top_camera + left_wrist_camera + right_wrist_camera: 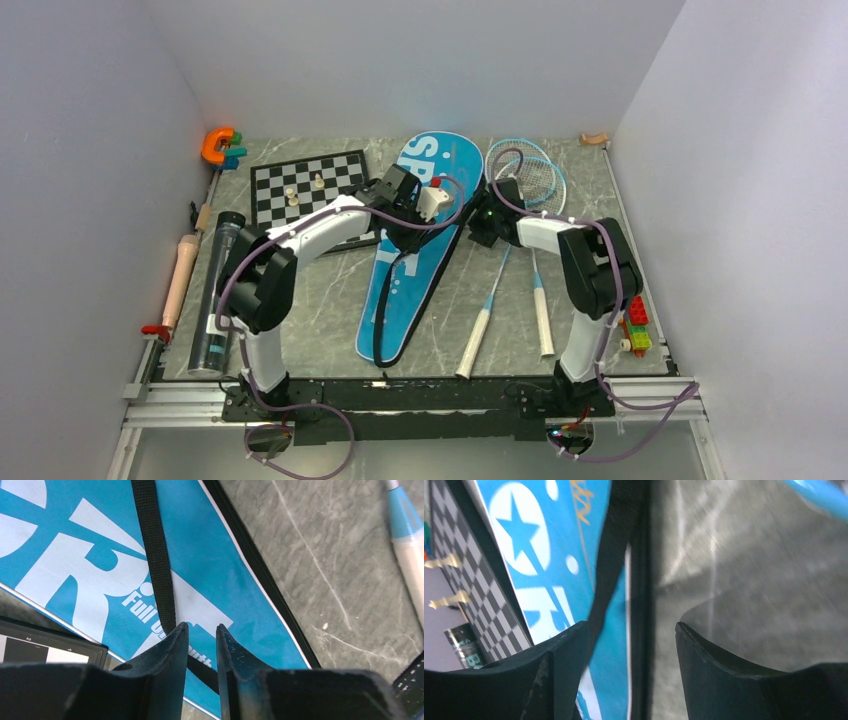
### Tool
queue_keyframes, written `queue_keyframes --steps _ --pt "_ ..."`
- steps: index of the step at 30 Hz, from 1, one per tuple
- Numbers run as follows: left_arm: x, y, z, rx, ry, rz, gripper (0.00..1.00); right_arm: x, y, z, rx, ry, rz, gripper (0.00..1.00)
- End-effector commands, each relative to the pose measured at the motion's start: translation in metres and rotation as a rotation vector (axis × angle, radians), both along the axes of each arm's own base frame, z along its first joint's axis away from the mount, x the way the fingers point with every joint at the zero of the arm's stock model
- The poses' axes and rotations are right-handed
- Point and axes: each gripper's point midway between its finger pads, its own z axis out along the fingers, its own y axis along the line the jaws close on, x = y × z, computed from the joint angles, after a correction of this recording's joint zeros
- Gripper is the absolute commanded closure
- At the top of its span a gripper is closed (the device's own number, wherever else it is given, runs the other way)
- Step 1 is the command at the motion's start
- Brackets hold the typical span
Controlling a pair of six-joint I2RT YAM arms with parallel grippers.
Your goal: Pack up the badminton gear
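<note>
Grey marble-patterned table [320, 300]: a blue racket-shaped fabric bag with white lettering [425, 270] lies flat at the centre, wide end toward the far wall, narrow end toward the arm bases. A black woven strap [155, 555] runs lengthwise along its top face.

Two light-blue-framed rackets with beige handles [543, 325] lie just to the right of the bag. Their heads overlap at the far end and their handles point to the near edge. A long black tube [215, 300] lies well apart along the left rail.

The left gripper [406, 242] is low over the bag's middle. In its wrist view the fingers [170, 650] stand close together with a narrow slot between them. The strap passes under the tips, and a grip on it cannot be confirmed.

The right gripper [480, 226] is at the bag's right edge. Its jaws are spread wide and hold nothing. The black zip border of the bag lies between them in the wrist view, which is blurred.

Other items: a black-and-white chessboard with small pale pieces [310, 180] left of the bag, and an orange C-shaped clamp [215, 146] in the far left corner.
</note>
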Motion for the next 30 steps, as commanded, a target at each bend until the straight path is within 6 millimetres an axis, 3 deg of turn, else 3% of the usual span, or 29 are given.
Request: queue_keyframes --steps 1,5,8,10,12,15,22,26,30 --pt "-0.009 -0.007 0.046 -0.094 -0.041 -0.031 0.69 0.032 0.003 -0.011 -0.031 -0.035 -0.023 0.33" --pt "-0.013 -0.001 0.049 -0.087 -0.048 -0.032 0.68 0.049 0.007 -0.021 -0.042 -0.022 -0.033 0.38" --pt "-0.015 0.001 0.048 -0.076 -0.048 -0.038 0.69 0.052 0.01 -0.028 -0.044 -0.016 -0.031 0.49" --pt "-0.016 0.002 0.046 -0.078 -0.044 -0.037 0.69 0.052 0.013 -0.029 -0.045 -0.018 -0.028 0.61" --pt "-0.019 0.001 0.045 -0.088 -0.035 -0.036 0.68 0.05 0.015 -0.023 -0.041 -0.026 -0.027 0.8" --pt "-0.024 -0.002 0.045 -0.093 -0.029 -0.043 0.65 0.044 0.018 0.0 -0.038 -0.068 -0.019 1.0" --pt "-0.04 -0.019 0.063 -0.119 -0.063 -0.11 0.53 0.011 0.023 0.069 -0.066 -0.189 -0.013 1.0" --pt "-0.055 -0.032 0.077 -0.172 -0.033 -0.156 0.45 -0.013 0.02 0.093 -0.112 -0.209 -0.043 1.0" --pt "-0.069 -0.038 0.076 -0.202 0.026 -0.185 0.44 -0.029 0.02 0.11 -0.163 -0.226 -0.061 1.0"
